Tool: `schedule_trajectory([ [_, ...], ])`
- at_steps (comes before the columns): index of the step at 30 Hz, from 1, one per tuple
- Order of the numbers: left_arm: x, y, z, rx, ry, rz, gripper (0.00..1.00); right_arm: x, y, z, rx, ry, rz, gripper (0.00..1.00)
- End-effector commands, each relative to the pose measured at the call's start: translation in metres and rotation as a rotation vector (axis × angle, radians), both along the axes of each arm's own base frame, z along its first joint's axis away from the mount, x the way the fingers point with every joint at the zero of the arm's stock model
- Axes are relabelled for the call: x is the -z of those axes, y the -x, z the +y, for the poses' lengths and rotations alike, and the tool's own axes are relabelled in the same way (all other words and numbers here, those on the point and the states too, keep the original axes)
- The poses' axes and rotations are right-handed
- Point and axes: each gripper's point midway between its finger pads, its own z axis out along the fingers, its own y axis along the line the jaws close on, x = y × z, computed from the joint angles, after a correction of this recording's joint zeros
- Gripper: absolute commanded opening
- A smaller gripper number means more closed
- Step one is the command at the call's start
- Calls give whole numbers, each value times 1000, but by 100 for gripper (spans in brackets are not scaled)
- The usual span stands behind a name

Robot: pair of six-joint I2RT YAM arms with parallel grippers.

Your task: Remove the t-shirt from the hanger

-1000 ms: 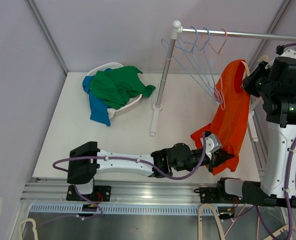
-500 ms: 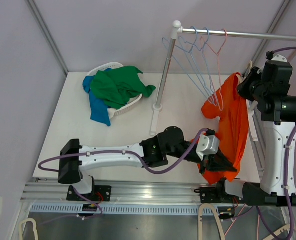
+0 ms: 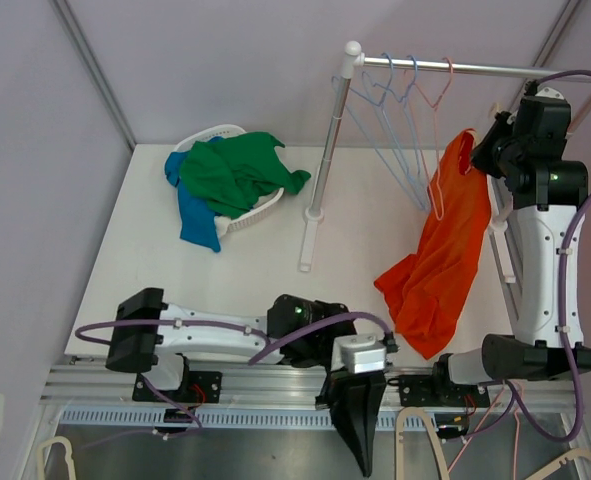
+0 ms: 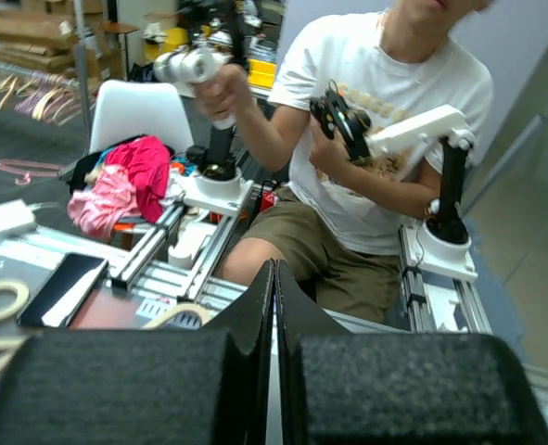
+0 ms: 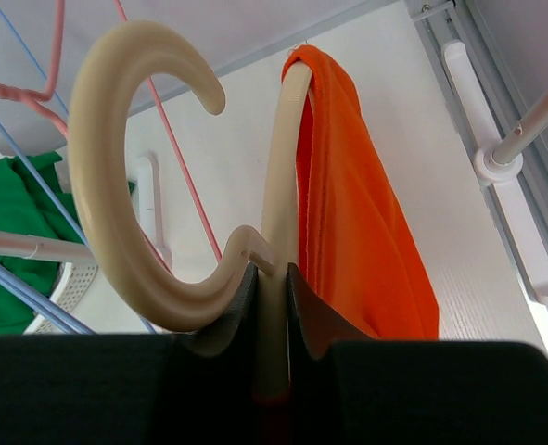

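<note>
The orange t-shirt (image 3: 440, 255) hangs from a cream plastic hanger (image 5: 116, 185), draped over one of its arms, and its lower end trails onto the table. My right gripper (image 3: 487, 150) is shut on the hanger's neck (image 5: 275, 278) and holds it up near the rack's rail. In the right wrist view the shirt (image 5: 348, 213) hangs to the right of the hanger. My left gripper (image 3: 363, 450) is shut and empty, and points off the table's near edge. In its own view (image 4: 275, 269) the jaws are pressed together with nothing between them.
A white basket (image 3: 237, 215) with green and blue garments sits at the back left. The rack's post (image 3: 327, 140) and rail (image 3: 475, 68) carry blue and pink wire hangers (image 3: 405, 130) just left of the shirt. A person sits beyond the near edge (image 4: 375, 139).
My left gripper let go of the shirt's hem and swung back past the near edge. The shirt's lower part dropped loose. My right gripper lowered the hanger a little.
</note>
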Motion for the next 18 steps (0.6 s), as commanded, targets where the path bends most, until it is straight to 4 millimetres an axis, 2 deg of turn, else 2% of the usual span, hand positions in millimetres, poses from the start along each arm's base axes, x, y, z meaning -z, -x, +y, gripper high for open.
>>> schedule_trajectory([
  [1, 11, -39, -14, -83, 101, 40, 1, -50, 6, -4, 12, 25, -154, 0],
  [3, 25, -67, -43, -180, -8, 109, 1, -52, 11, -3, 10, 27, -163, 0],
  [4, 31, -94, -60, -291, -14, 147, 1, -55, 14, -3, 7, 29, -175, 0],
  [5, 44, -108, -69, -337, -73, 142, 1, -57, 16, -3, 7, 31, -182, 0],
  [6, 58, -127, -89, -425, -187, 176, 1, -58, 17, -2, 3, 33, -188, 0],
  [7, 65, -154, -102, -547, -161, 146, 1, -57, 17, -2, 1, 34, -193, 0],
  [8, 75, -169, -114, -632, -201, 132, 1, -58, 18, -2, -1, 33, -196, 0],
  [9, 103, -195, -135, -801, -372, 132, 1, -61, 22, -1, -8, 36, -206, 0],
  [10, 99, -216, -142, -950, -293, 40, 3, -61, 23, 2, -27, 33, -212, 0],
  [12, 106, -255, -151, -1195, -337, 14, 29, -65, 28, 4, -37, 40, -229, 0],
  [13, 102, -266, -150, -1258, -320, 13, 40, -66, 31, 6, -53, 41, -238, 0],
  [14, 89, -273, -145, -1312, -289, 30, 63, -61, 31, 8, -65, 44, -231, 0],
  [16, 75, -281, -140, -1372, -226, 45, 74, -72, 39, 10, -93, 75, -289, 0],
  [17, 64, -282, -136, -1384, -196, 50, 76, -65, 39, 18, -141, 66, -285, 0],
  [18, 61, -283, -134, -1394, -188, 49, 76, -66, 41, 19, -154, 72, -303, 0],
])
